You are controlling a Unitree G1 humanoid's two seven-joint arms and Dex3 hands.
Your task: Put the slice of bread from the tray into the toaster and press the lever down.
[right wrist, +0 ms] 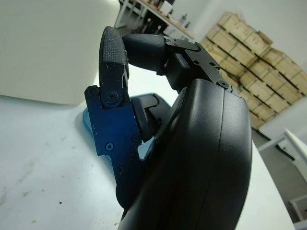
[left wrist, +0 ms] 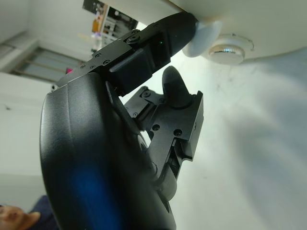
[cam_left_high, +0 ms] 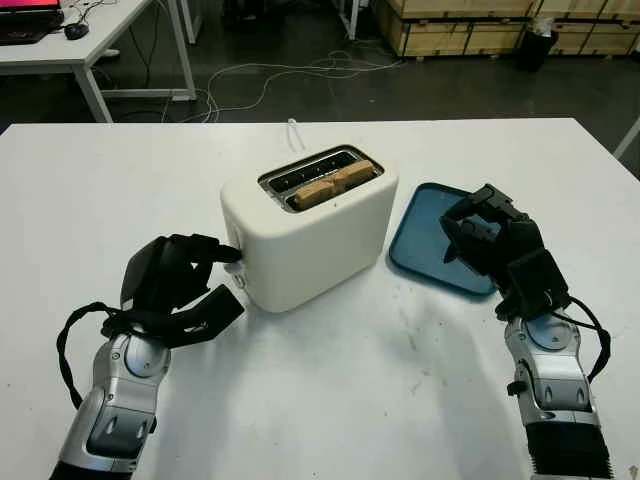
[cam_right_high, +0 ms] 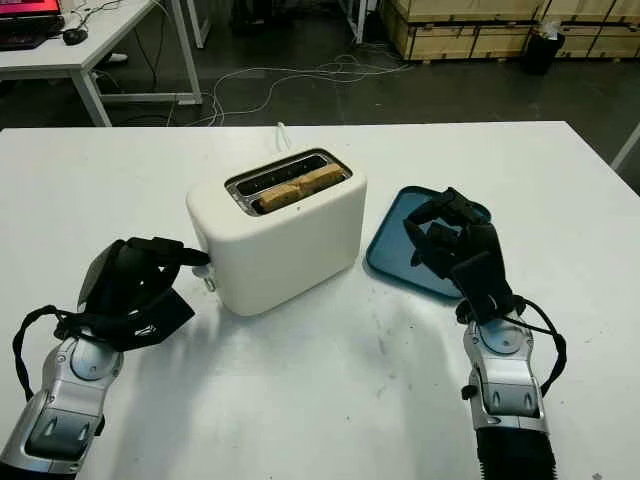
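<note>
At toaster's end: lever (cam_left_high: 237, 254) beneath my left hand (cam_left_high: 178, 288) fingers (left wrist: 168, 36), touching it.
Bread (cam_left_high: 333, 184): already slotted.
Right hand (cam_left_high: 492, 243): clenched, holding nothing.

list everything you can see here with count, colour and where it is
toaster: 1, cream white, middle of the table
bread slice: 1, tan, in the toaster's front slot
lever: 1, white, on the toaster's end wall, facing the left hand
knob: 1, white and silver, just below the lever
tray: 1, blue, on the table to the right of the toaster
table: 1, white, under everything
wooden crates: several, light brown, on the floor behind the table
cables: several, pale, on the dark floor
left hand: 1, black, a fingertip on the lever
right hand: 1, black, fingers curled over the tray, holding nothing
</note>
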